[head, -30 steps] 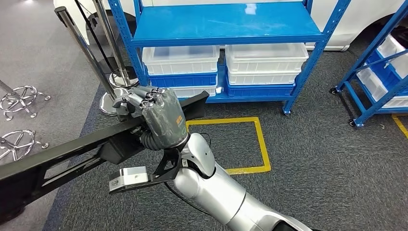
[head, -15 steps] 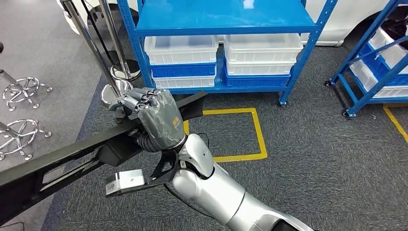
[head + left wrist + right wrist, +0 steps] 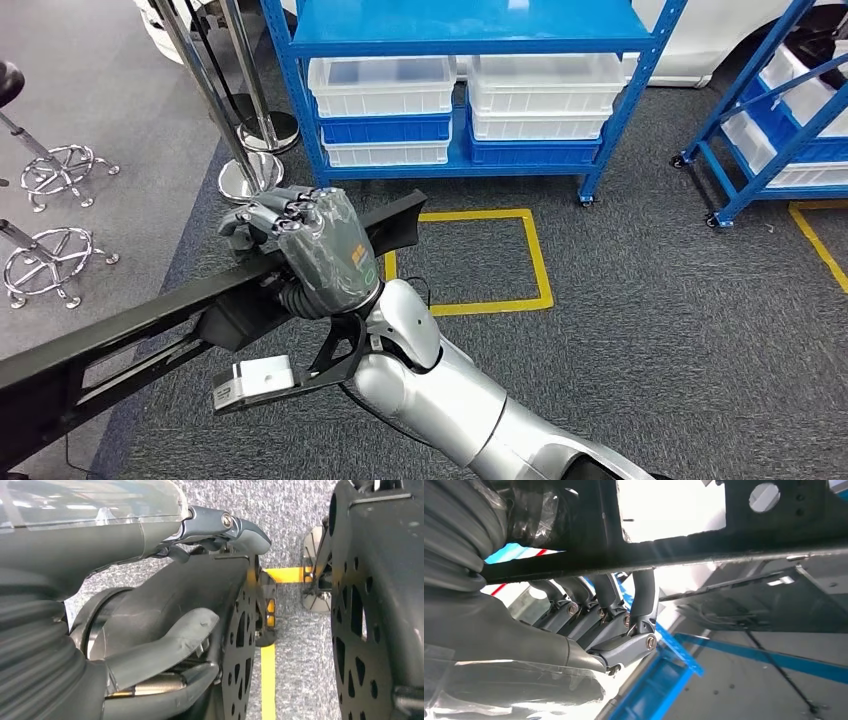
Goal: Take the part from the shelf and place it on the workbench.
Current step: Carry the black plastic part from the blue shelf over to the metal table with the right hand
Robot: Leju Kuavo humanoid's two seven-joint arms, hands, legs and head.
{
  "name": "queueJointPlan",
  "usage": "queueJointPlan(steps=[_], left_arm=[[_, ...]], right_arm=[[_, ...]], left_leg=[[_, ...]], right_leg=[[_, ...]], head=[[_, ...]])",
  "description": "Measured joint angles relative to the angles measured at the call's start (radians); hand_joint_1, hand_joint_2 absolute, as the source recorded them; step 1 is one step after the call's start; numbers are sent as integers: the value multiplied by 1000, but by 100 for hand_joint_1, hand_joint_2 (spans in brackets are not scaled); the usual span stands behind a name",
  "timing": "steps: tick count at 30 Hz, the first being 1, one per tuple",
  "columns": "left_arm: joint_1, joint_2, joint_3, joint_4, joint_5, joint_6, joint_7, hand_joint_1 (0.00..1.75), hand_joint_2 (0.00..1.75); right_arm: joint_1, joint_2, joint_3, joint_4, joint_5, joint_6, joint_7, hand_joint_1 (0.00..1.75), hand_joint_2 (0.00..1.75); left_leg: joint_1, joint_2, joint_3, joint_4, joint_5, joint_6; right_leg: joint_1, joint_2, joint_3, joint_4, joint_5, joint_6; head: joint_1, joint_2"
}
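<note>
A long black metal part point(image 3: 150, 318) runs slantwise across the lower left of the head view, above the carpet. My right hand point(image 3: 310, 245) grips it near its far end, fingers wrapped over its top edge. In the right wrist view those fingers point(image 3: 644, 597) hook over the black bar point(image 3: 704, 545). In the left wrist view my left hand point(image 3: 100, 540) is open beside a black perforated piece of the part point(image 3: 210, 585).
A blue shelf rack point(image 3: 460, 25) with white bins point(image 3: 380, 75) stands ahead, behind a yellow taped square point(image 3: 540, 260) on the grey carpet. Chrome stanchions point(image 3: 245, 150) and stool bases point(image 3: 45, 262) stand at the left. Another blue rack point(image 3: 780, 120) is at the right.
The whole picture has shifted: the camera moved, so the rack and the yellow square sit higher. My right hand keeps its hold on the part.
</note>
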Motion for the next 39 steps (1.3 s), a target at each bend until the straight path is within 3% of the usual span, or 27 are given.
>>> queueJointPlan(steps=[2, 4, 6, 7, 9, 10, 11, 13, 15, 17, 18, 19, 21, 22, 23, 24, 26, 28, 29, 30, 32, 33, 34, 36, 37, 38, 39], left_arm=[[0, -1, -1, 1, 2, -2, 0, 0, 175], [0, -1, -3, 2, 3, -4, 0, 0, 175], [0, -1, -5, 2, 4, -6, 0, 0, 175], [0, -1, -5, 2, 4, -6, 0, 0, 175], [0, -1, -5, 2, 4, -7, -1, 0, 175], [0, -1, -5, 2, 5, -7, -2, 0, 175], [0, -2, -6, 2, 5, -7, -2, 0, 175], [-1, -2, -6, 2, 5, -7, -4, 0, 175], [-1, -2, -6, 2, 4, -7, -4, 0, 175], [-1, -2, -7, 2, 4, -8, -3, 0, 175], [-2, -1, -7, 2, 4, -8, -4, 0, 175], [-2, -1, -8, 2, 4, -8, -4, 0, 175], [-2, 0, -10, 2, 4, -8, -5, 0, 175], [-2, 0, -11, 2, 4, -8, -5, 0, 175], [-2, 0, -12, 2, 4, -8, -4, 0, 175], [-3, 0, -12, 2, 4, -8, -3, 0, 175], [-3, 0, -12, 2, 3, -8, -1, 0, 175], [-3, 0, -12, 2, 1, -8, 2, 0, 175], [-3, 0, -13, 2, 0, -8, 3, 0, 175], [-2, 0, -13, 2, 0, -8, 3, 0, 175], [-1, 0, -13, 3, 0, -8, 3, 0, 175], [-1, -1, -13, 3, 0, -9, 3, 0, 175], [-1, -1, -13, 3, 1, -8, 3, 0, 175], [-1, -1, -13, 3, 2, -8, 3, 0, 175], [-1, -1, -14, 3, 2, -8, 2, 0, 175], [-1, -1, -14, 3, 3, -9, 1, 0, 175], [-1, -1, -14, 3, 3, -9, 0, 0, 175]], right_arm=[[-3, -1, 3, 2, 0, 0, 1, 175, 175], [-4, -2, 5, 3, 0, 0, 3, 175, 175], [-4, -3, 8, 5, 2, 0, 4, 175, 175], [-4, -4, 8, 7, 2, 0, 5, 175, 175], [-4, -6, 9, 11, 3, 0, 6, 175, 175], [-4, -7, 10, 13, 4, 0, 7, 175, 175], [-5, -7, 10, 13, 5, 0, 7, 175, 175], [-7, -5, 11, 13, 6, 0, 7, 175, 175], [-9, -4, 12, 13, 6, 0, 7, 175, 175], [-12, -3, 13, 15, 6, 0, 7, 175, 175], [-12, -3, 13, 16, 6, 0, 7, 175, 175], [-13, -2, 14, 17, 5, 0, 7, 175, 175], [-15, -1, 16, 19, 3, 0, 7, 175, 175], [-15, -1, 17, 21, 1, 0, 7, 175, 175], [-15, -1, 18, 22, 0, 0, 7, 175, 175], [-15, -1, 19, 24, 0, 0, 7, 175, 175], [-15, 0, 20, 26, 0, 0, 7, 175, 175], [-16, 0, 21, 26, 0, 0, 7, 175, 175], [-17, 0, 22, 26, 0, 0, 7, 175, 175], [-18, 0, 22, 26, 0, 0, 8, 175, 175], [-19, 0, 23, 26, 0, 0, 8, 175, 175], [-19, -1, 23, 27, 0, 0, 8, 175, 175], [-20, -1, 24, 27, 0, 0, 8, 175, 175], [-20, -2, 25, 27, -1, 0, 8, 175, 175], [-20, -3, 25, 27, -1, 0, 8, 175, 175], [-20, -5, 26, 28, -1, 0, 8, 175, 175], [-19, -6, 26, 29, -2, 0, 9, 175, 175]], left_leg=[[1, 3, -15, -6, 23, 19], [2, 8, -37, -10, 50, 36], [-3, 9, -68, -9, 74, 44], [-5, 9, -85, -7, 86, 45], [-10, 9, -118, -2, 107, 45], [-12, 9, -134, 3, 116, 44], [-13, 8, -148, 9, 123, 42], [-13, 8, -163, 18, 135, 34], [-10, 10, -166, 20, 146, 22], [-9, 8, -171, 18, 153, 11], [-9, 6, -178, 29, 137, 6], [-8, 4, -189, 58, 103, 0], [-1, 2, -209, 166, 5, -10], [3, 2, -212, 224, -29, -15], [6, 2, -206, 261, -40, -18], [9, 2, -187, 268, -29, -20], [13, 2, -109, 187, 11, -21], [10, 0, -18, 53, 11, -15], [7, -1, 6, 9, 1, -9], [3, -2, 12, -11, -5, -2], [0, 0, 0, -19, 12, 16], [1, 2, -6, -22, 25, 26], [1, 5, -16, -26, 39, 36], [-1, 7, -44, -25, 63, 49], [-3, 8, -60, -22, 74, 52], [-5, 8, -77, -18, 84, 51], [-6, 8, -95, -13, 94, 50]], right_leg=[[-2, 2, -8, 5, -9, 11], [-2, 4, -36, 75, -90, 13], [-1, 6, -68, 203, -181, 13], [0, 6, -74, 255, -196, 12], [2, 6, -41, 271, -164, 7], [4, 6, 3, 226, -141, 2], [7, 5, 56, 159, -136, -5], [16, 5, 141, 38, -155, -15], [22, 6, 161, -1, -165, -20], [19, 4, 154, -11, -145, -28], [16, 3, 147, -17, -132, -33], [13, 1, 137, -23, -117, -37], [12, 0, 112, -26, -93, -41], [11, 0, 97, -25, -82, -41], [11, 0, 81, -24, -71, -40], [10, 0, 65, -22, -59, -38], [8, 0, 33, -16, -38, -32], [8, 1, 11, -11, -18, -22], [7, 0, 6, -11, -8, -15], [6, 0, 4, -14, 2, -8], [3, 0, 2, -20, 15, 6], [2, 1, -5, -9, -2, 11], [2, 3, -17, 21, -39, 14], [0, 6, -50, 135, -143, 16], [0, 6, -62, 200, -178, 16], [0, 6, -65, 246, -189, 17], [-1, 6, -53, 263, -179, 18]], head=[[0, 0], [2, 0], [3, 0], [3, 0], [3, 0], [3, 0], [3, 0], [3, 0], [3, 0], [3, 0], [2, 0], [2, 0], [2, 0], [2, 0], [2, 0], [2, 0], [2, 0], [2, 0], [2, 0], [2, 0], [3, 0], [3, 0], [3, 0], [3, 0], [3, 0], [3, 0], [3, 0]])
